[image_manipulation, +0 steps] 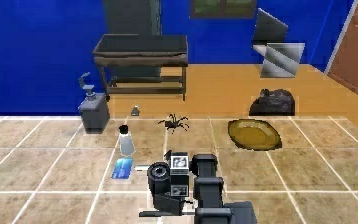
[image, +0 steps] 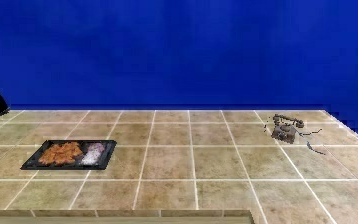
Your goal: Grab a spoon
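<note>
A: End effector (image_manipulation: 155,185) state?
B: I cannot tell whether it grips anything; it's at the near counter (image_manipulation: 317,160), right of a blue pad (image_manipulation: 120,168).
A: Spoon?
B: I cannot make one out.

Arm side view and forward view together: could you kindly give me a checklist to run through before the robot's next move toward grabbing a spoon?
1. Spoon found: cannot tell; nothing on the counter clearly has a spoon's shape.
2. The gripper in sight: ok, at the counter's near edge.
3. What the gripper holds: cannot tell; its far end is unclear.
4. Room around the gripper: not ok; a small bottle and a blue card sit close by, toward the arm side view's left.
5. Forward view searched: ok; it shows a food tray and an old telephone, neither spoon-like.
</note>
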